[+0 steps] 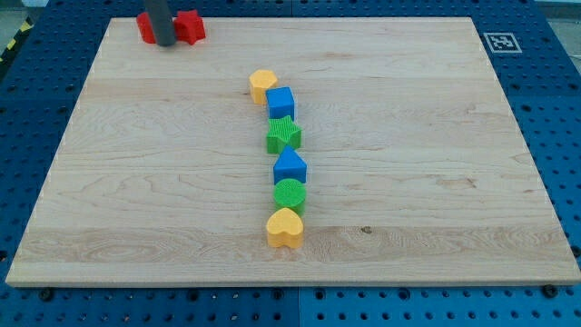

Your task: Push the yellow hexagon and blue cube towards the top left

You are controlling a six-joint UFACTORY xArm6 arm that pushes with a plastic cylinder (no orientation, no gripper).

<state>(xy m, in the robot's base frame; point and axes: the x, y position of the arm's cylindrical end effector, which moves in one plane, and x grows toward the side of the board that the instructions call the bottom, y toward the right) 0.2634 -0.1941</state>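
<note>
Where the pale wooden board [436, 182] meets the view's bottom edge, its surface lies over a blue perforated base plate [554, 136]. Nearest the view's bottom stands the yellow heart-shaped block [285, 227], just left of the board's centre line. Directly above it, touching or nearly so, sits the green round cylinder block [290, 194]. Next in the column comes the blue triangular block [290, 167], resting against the cylinder's upper side. A narrow gap separates it from the green star-shaped block [284, 134].

Touching the star's upper edge is the blue cube [281, 102], one of the two task items. The yellow hexagon [263, 84], the other task item, sits just beside the cube on its upper-left side, in contact or very nearly so. Both lie near the board's middle, slightly towards the view's top, well apart from the top left corner. Together the six blocks form a slightly curved column running from the view's bottom towards its top.

Farthest away, at the board's top left, two red blocks [190, 26] of unclear shape flank the dark rod. My tip [165, 43] rests between them, close against both, well apart from the yellow hexagon and blue cube. No claw is fitted (the arm ends in the rod only), so there is no open or closed state to tell. A black-and-white square marker [500, 42] is fixed at the top right, off the board.
</note>
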